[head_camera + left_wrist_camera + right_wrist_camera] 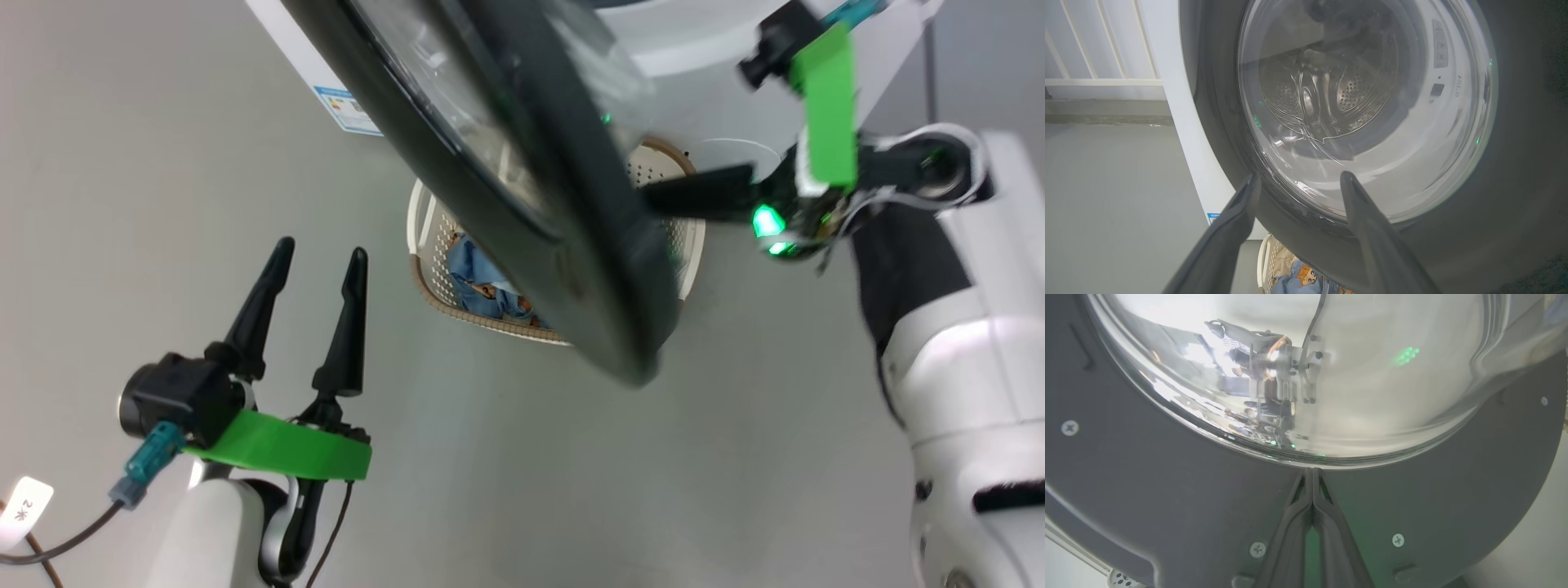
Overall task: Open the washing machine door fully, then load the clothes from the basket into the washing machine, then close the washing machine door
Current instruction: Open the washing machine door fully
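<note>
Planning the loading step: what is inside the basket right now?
Light-blue clothes with orange-brown print lie in the basket. The washing machine door covers much of it, so how much more is inside cannot be seen.

Right end effector [1312, 475] up from bottom centre, fingers [1290, 539] pressed flat together, tips right at lower edge of glass bowl [1372, 396]. Washing machine door [1167, 490] close up: dark grey rim sweeping across lower frame, bowl bulging over upper half, green glint [1406, 355] upper right. Cross-head screws [1257, 549] either side of fingers. Pale perforated scrap at bottom left corner, too small to tell.
</note>
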You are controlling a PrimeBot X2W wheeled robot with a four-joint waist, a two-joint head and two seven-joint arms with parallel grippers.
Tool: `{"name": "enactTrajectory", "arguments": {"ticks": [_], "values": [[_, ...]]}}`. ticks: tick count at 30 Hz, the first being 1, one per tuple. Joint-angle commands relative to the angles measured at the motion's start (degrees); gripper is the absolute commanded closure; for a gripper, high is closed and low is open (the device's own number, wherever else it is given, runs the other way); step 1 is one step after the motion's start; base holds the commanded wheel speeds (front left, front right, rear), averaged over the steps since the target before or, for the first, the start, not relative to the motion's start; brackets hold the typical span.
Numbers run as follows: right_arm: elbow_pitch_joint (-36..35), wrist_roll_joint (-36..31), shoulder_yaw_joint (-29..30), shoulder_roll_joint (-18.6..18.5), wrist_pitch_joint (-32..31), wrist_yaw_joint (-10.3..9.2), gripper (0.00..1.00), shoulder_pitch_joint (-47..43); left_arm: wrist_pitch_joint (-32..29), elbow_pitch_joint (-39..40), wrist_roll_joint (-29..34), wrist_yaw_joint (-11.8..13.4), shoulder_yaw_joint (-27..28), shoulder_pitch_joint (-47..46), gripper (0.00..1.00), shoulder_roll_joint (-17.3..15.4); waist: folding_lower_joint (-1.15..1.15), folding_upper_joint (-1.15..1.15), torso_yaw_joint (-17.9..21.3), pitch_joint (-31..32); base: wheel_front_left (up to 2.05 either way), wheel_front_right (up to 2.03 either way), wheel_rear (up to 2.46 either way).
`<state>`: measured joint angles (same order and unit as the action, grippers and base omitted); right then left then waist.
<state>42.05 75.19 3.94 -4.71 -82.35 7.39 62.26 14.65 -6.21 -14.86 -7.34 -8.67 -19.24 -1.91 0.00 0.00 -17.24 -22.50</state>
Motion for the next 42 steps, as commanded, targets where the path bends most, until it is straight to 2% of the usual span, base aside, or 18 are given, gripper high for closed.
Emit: {"name": "enactTrajectory", "arguments": {"ticks": [1,5,7,9,22,34,42], "values": [[-2.5,2.6,-3.6,1.8,0.8,0.10,1.00,-1.7,0.3,1.5,0.3,-0.1,2.0,0.8,0.00,-1.5,0.00,0.00,-0.4,0.4,0.00,0.00,0.00],[-5.7,9.1,-12.1,1.8,4.2,0.10,1.00,-5.6,0.3,1.4,0.3,-0.1,2.7,1.3,0.00,-1.4,0.00,0.00,-0.8,1.0,0.00,0.00,0.00],[-6.2,10.4,-13.5,1.8,4.7,0.10,1.00,-6.2,0.3,1.4,0.3,-0.1,2.8,1.4,0.00,-1.4,0.00,0.00,-0.9,1.1,0.00,0.00,0.00],[-7.8,13.0,-17.3,1.8,6.6,0.10,1.00,-8.0,0.3,1.3,0.4,-0.1,3.3,1.7,0.00,-1.4,0.00,0.00,-0.8,1.5,0.00,0.00,0.00],[-13.3,21.1,-29.8,1.8,15.8,0.10,1.00,-13.4,0.3,0.9,0.6,-0.1,4.7,2.0,0.00,-1.2,0.00,0.00,-0.5,2.4,0.00,0.00,0.00],[-13.4,24.9,-34.9,1.6,20.9,0.10,1.00,-13.7,0.3,0.4,0.6,-0.1,5.1,2.2,0.00,-1.2,0.00,0.00,-0.3,3.6,0.00,0.00,0.00],[-15.8,29.3,-35.7,-1.9,25.4,0.10,1.00,-15.6,0.3,-0.3,0.9,-0.1,5.4,3.6,0.00,-1.9,0.00,0.00,1.0,6.9,0.00,0.00,0.00]]}}
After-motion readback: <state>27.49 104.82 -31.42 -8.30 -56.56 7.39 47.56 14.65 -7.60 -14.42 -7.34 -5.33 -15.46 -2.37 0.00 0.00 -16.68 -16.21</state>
